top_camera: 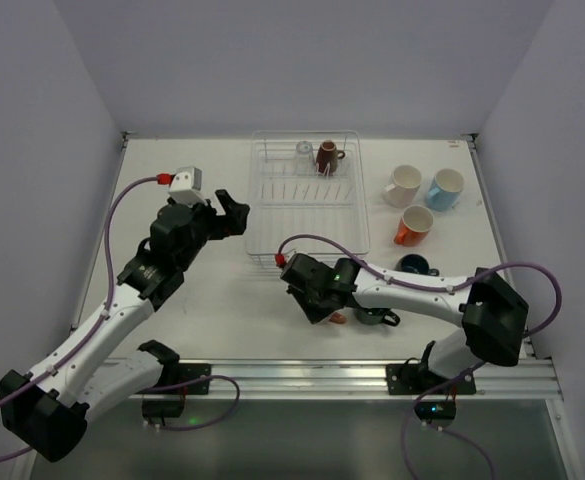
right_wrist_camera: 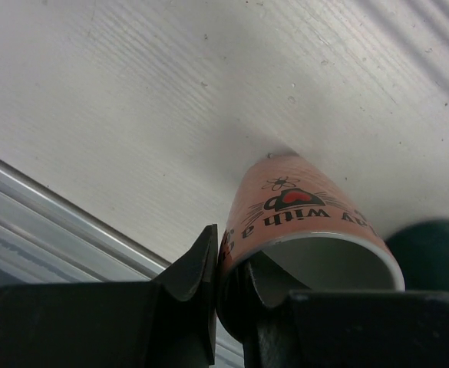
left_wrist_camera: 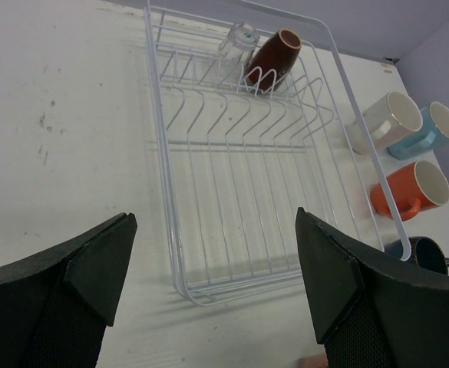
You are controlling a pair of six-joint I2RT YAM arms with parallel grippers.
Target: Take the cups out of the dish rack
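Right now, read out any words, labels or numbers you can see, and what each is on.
"with a": on the salmon pink cup in the right claw, printed upside down; the words around it are cut off.
Nothing else is readable in any view.

You've got 7 mugs: cream mug (top_camera: 404,185), blue mug (top_camera: 445,188), orange mug (top_camera: 413,225), navy mug (top_camera: 415,265), green mug (top_camera: 375,316), pink mug (right_wrist_camera: 301,207), brown mug (top_camera: 328,157). Also 1 glass (top_camera: 303,153), 1 dish rack (top_camera: 262,215).
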